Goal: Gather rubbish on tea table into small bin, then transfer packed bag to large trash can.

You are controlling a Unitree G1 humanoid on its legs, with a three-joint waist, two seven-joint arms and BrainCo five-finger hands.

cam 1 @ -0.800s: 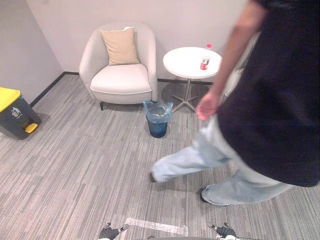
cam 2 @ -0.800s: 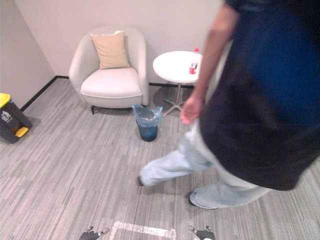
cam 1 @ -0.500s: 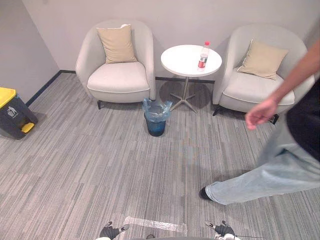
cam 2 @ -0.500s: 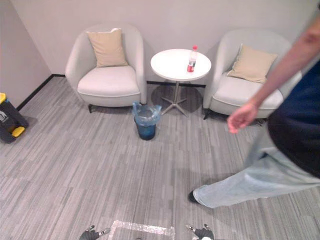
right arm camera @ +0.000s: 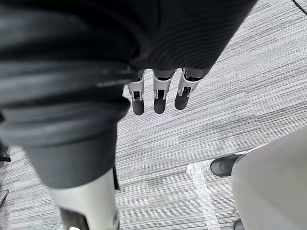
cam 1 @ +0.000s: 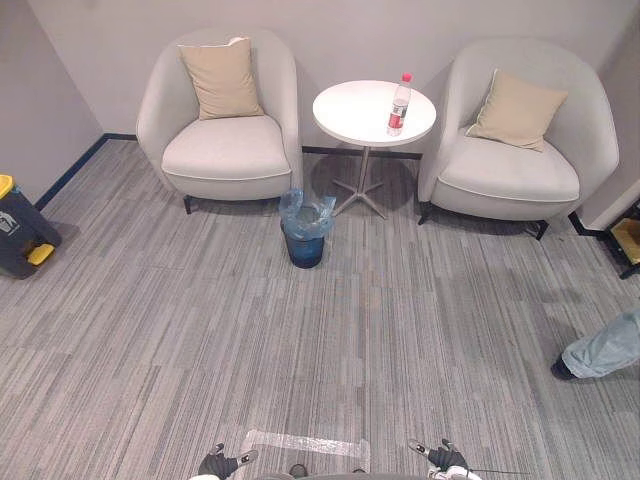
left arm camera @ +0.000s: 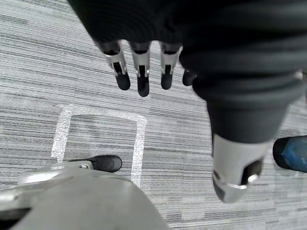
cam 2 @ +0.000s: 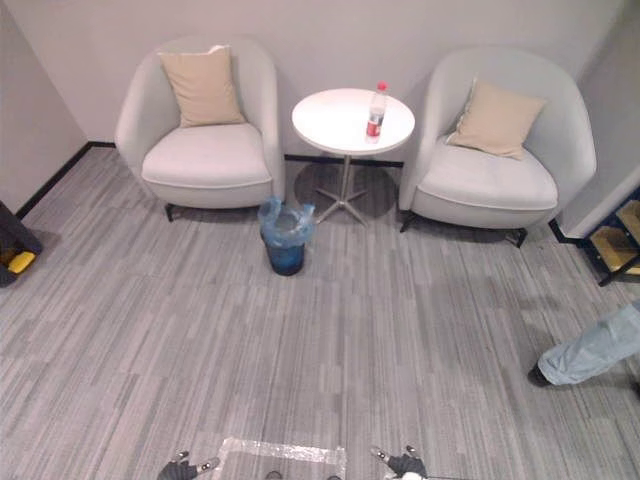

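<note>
A clear plastic bottle (cam 1: 399, 103) with a red cap and label stands upright on the round white tea table (cam 1: 360, 112) between two armchairs. On the floor in front of the table sits the small bin (cam 1: 305, 229), lined with a blue bag. The large grey trash can (cam 1: 20, 225) with a yellow lid stands at the far left wall. My left hand (left arm camera: 139, 67) hangs low over the carpet, fingers straight, holding nothing. My right hand (right arm camera: 158, 91) hangs the same way, fingers straight and empty. Both hands (cam 1: 222, 462) (cam 1: 442, 459) sit at the lower edge of the eye views, far from the table.
Two pale armchairs (cam 1: 218, 150) (cam 1: 512, 165) with beige cushions flank the table. A person's leg and shoe (cam 1: 598, 352) stand at the right edge. A tape rectangle (cam 1: 300, 447) marks the carpet near me. A low yellow-and-black item (cam 1: 628, 240) is at the far right.
The person who crossed in front of me has walked off to the right; just a leg remains. This has uncovered the right armchair. My hands stay put.
</note>
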